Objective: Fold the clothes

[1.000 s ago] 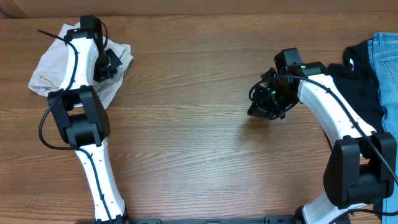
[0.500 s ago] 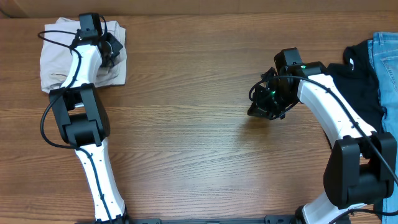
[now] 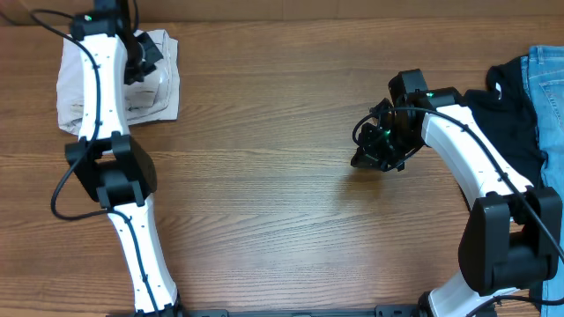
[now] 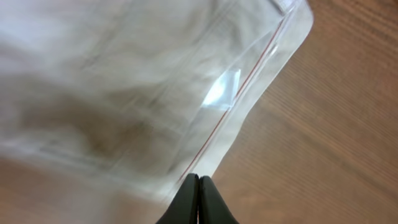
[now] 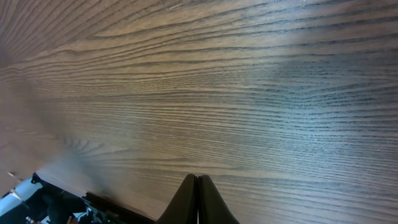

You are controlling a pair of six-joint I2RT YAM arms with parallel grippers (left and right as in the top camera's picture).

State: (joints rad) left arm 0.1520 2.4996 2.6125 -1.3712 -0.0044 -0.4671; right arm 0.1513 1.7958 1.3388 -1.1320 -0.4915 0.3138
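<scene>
The cream shorts (image 3: 79,88) lie as a folded bundle at the far left corner of the table. In the left wrist view a clear plastic zip bag fills the upper left, with blurred pale contents and a red-lined seal. My left gripper (image 3: 141,60) is shut, above the bundle's right part near the far edge; its fingertips (image 4: 198,182) are pressed together with no cloth between them. My right gripper (image 3: 364,158) is shut and empty, low over bare wood at centre right; the right wrist view shows its closed tips (image 5: 198,182) above the table.
A black garment (image 3: 511,114) and blue jeans (image 3: 551,79) lie at the right edge of the wooden table (image 3: 264,176), just behind my right arm. The far table edge runs close behind the shorts.
The shorts went from a loose heap to a squarer bundle, shifted slightly toward the far edge. My left arm moved back toward that edge. The right arm has not moved.
</scene>
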